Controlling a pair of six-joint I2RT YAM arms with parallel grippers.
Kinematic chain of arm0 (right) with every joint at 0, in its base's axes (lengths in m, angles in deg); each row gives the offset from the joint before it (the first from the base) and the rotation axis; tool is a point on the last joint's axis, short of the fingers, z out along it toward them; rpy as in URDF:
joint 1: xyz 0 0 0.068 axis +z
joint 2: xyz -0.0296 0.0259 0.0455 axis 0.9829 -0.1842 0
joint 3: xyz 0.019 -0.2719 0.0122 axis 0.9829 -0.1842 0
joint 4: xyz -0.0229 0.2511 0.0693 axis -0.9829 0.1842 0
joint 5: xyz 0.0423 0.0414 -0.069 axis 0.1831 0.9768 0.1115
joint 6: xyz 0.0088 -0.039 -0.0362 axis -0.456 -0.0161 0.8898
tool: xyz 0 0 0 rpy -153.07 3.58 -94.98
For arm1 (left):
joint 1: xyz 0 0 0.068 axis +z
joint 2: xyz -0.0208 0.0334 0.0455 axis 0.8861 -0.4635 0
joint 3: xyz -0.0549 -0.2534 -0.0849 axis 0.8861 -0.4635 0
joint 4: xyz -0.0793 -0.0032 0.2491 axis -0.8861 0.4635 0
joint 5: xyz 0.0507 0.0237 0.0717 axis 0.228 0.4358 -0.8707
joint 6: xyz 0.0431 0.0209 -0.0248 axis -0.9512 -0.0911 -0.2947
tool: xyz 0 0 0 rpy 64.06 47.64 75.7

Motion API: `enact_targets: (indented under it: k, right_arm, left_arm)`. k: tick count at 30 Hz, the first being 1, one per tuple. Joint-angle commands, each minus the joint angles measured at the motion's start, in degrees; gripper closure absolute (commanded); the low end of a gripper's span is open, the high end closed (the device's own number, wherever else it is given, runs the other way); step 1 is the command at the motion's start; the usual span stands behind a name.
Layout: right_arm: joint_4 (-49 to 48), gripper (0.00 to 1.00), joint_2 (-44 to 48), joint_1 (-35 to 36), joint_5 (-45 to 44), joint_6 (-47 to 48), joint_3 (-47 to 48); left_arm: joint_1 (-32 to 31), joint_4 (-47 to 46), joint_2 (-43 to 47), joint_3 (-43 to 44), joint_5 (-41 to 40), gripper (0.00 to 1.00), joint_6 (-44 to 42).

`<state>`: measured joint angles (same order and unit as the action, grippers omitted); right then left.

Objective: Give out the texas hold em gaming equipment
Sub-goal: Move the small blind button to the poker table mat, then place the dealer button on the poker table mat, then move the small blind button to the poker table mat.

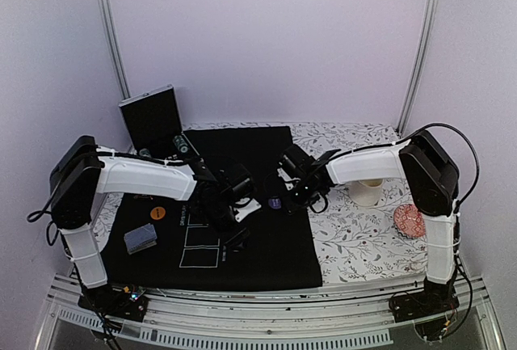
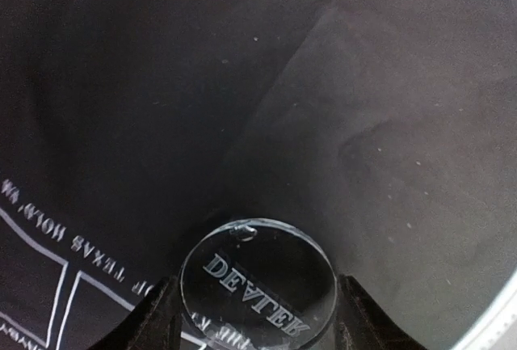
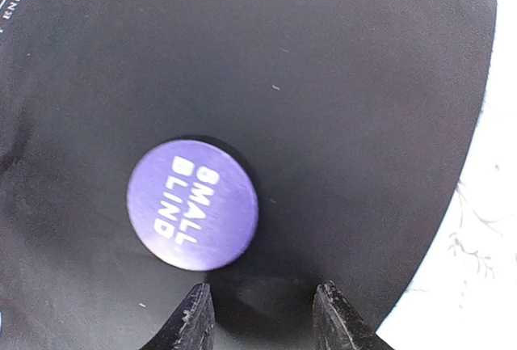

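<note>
A clear round disc [image 2: 258, 285] engraved "DEALER" lies about flat between my left gripper's [image 2: 258, 322] dark fingers, which are shut on its edges above the black mat [image 2: 388, 124]. A purple disc [image 3: 192, 204] marked "SMALL BLIND" lies flat on the mat, just beyond and left of my right gripper [image 3: 262, 318], which stands open with only mat between its fingers. From above, the purple disc [image 1: 275, 202] lies mid-mat between the left gripper [image 1: 234, 233] and the right gripper [image 1: 296, 195]. An orange disc [image 1: 157, 212] and a deck of cards [image 1: 140, 238] lie at the mat's left.
White card outlines [image 1: 200, 246] are printed on the mat near its front. A cream cup [image 1: 367, 192] and a reddish patterned dish [image 1: 409, 221] stand on the floral cloth to the right. An open dark case [image 1: 151, 120] stands at the back left.
</note>
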<state>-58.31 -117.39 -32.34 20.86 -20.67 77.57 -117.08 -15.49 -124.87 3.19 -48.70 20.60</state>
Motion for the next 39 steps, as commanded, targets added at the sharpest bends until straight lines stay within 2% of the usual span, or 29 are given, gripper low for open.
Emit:
enact_targets:
  k: [1, 2, 7, 14, 15, 16, 24, 30, 34, 39]
  right_arm:
    - [-1.11, 0.56, 2.85, -0.52, 0.69, -0.91, -2.00]
    - [-1.22, 0.56, 2.93, -0.54, 0.60, -0.90, -2.11]
    - [-1.02, 0.56, 4.02, -0.58, 0.96, -0.40, -2.13]
    - [-0.54, 0.53, 11.11, -1.32, 0.33, -1.23, -4.58]
    - [-0.42, 0.52, 12.68, -1.60, 0.13, -1.70, -5.25]
    - [-0.21, 0.51, 14.08, -1.85, -0.13, -2.05, -6.01]
    - [2.92, 0.38, 24.85, -3.24, -4.93, -4.50, -11.91]
    - [4.11, 0.35, 31.14, -4.40, -6.67, -6.40, -17.70]
    - [4.32, 0.34, 33.73, -4.53, -6.40, -7.00, -19.91]
    - [4.27, 0.34, 35.27, -4.44, -6.27, -7.52, -21.89]
  left_arm:
    - [-2.00, -3.05, -3.30, 1.50, 0.42, 0.69, -1.47]
    - [-2.10, -3.05, -3.58, 1.43, 0.54, 0.65, -1.58]
    - [-2.15, -3.06, -2.25, 1.06, 2.14, 0.36, -2.66]
    - [0.44, -4.71, -0.18, 6.69, 5.28, 0.19, -5.20]
    - [1.19, -5.51, -0.69, 7.86, 6.16, 0.12, -5.58]
    - [1.92, -6.35, -1.45, 9.09, 6.56, 0.10, -5.94]
    - [4.29, -6.34, -17.28, 25.22, 2.28, 0.10, -10.64]
    - [5.76, -3.23, -26.40, 35.58, -0.72, 0.14, -10.86]
    - [6.95, -1.34, -30.26, 39.78, -2.93, 0.16, -10.20]
    - [7.46, 0.02, -33.08, 41.80, -1.51, 0.23, -9.50]
